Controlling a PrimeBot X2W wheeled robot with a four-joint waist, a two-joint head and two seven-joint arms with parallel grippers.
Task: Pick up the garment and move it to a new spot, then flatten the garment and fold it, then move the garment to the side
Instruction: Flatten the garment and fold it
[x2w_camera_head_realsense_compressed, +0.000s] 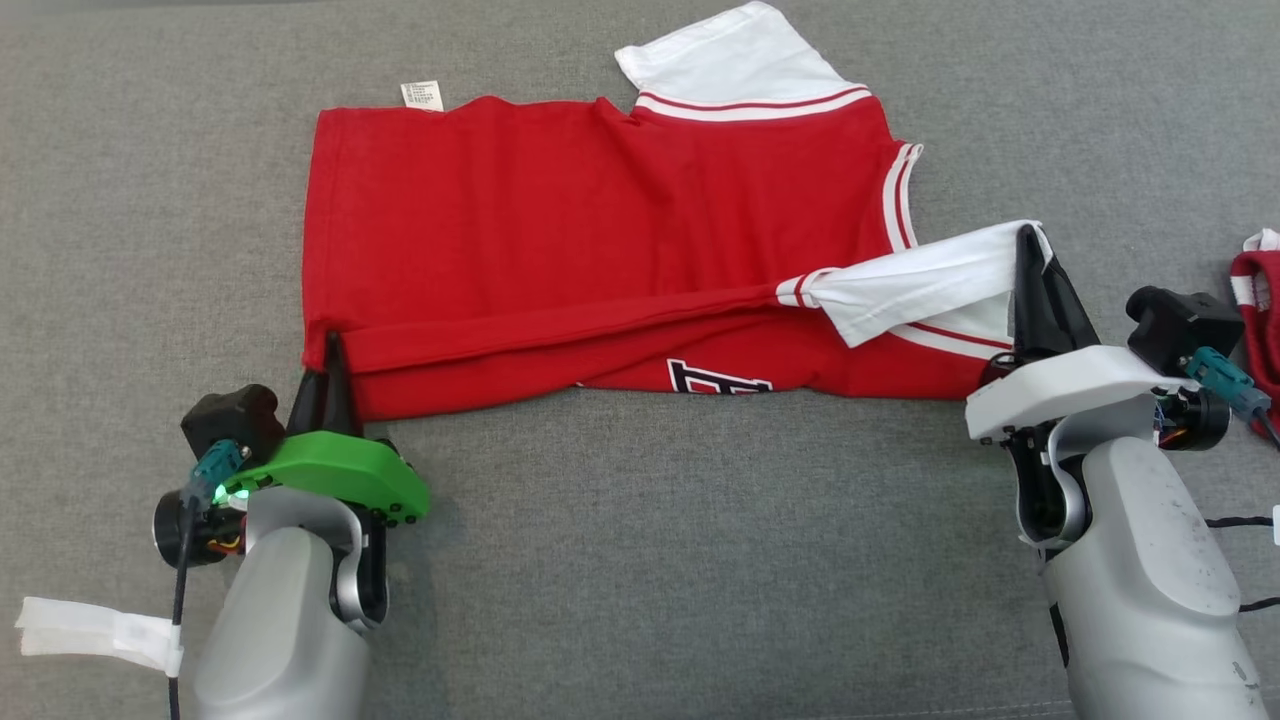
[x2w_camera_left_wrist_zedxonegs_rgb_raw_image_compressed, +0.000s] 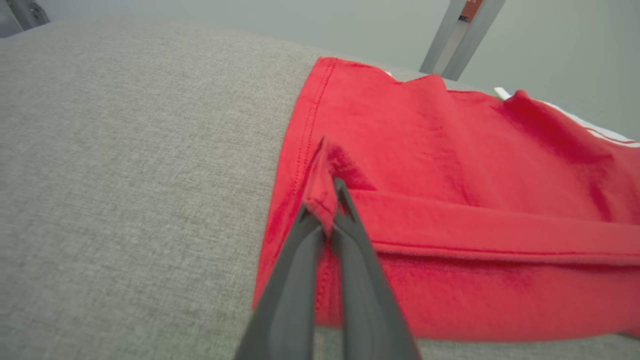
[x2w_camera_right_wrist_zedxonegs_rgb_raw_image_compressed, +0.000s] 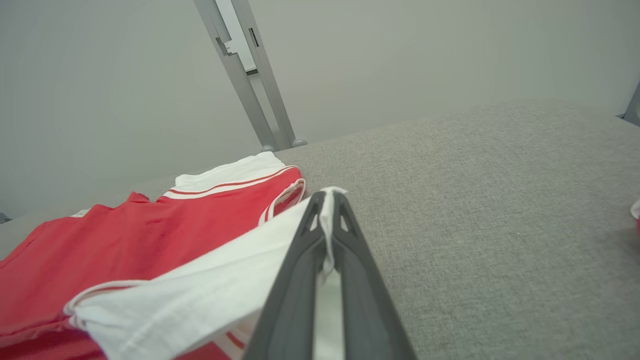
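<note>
The garment (x2w_camera_head_realsense_compressed: 600, 230) is a red shirt with white sleeves and striped trim, spread on the grey cloth surface with its near edge turned up toward the far side. My left gripper (x2w_camera_head_realsense_compressed: 331, 345) is shut on the garment's red hem corner at the near left; in the left wrist view that gripper (x2w_camera_left_wrist_zedxonegs_rgb_raw_image_compressed: 327, 200) pinches a red fold of the garment (x2w_camera_left_wrist_zedxonegs_rgb_raw_image_compressed: 450, 165). My right gripper (x2w_camera_head_realsense_compressed: 1030, 240) is shut on the white sleeve (x2w_camera_head_realsense_compressed: 920, 280) at the near right. The right wrist view has white cloth of the sleeve (x2w_camera_right_wrist_zedxonegs_rgb_raw_image_compressed: 200, 295) clamped in that gripper (x2w_camera_right_wrist_zedxonegs_rgb_raw_image_compressed: 327, 200).
A second red and white garment (x2w_camera_head_realsense_compressed: 1262, 320) lies at the right edge. A white care label (x2w_camera_head_realsense_compressed: 422, 95) sticks out at the shirt's far left. A strip of white tape (x2w_camera_head_realsense_compressed: 95, 630) lies at the lower left. A grey metal post (x2w_camera_right_wrist_zedxonegs_rgb_raw_image_compressed: 250, 75) stands beyond the surface's far edge.
</note>
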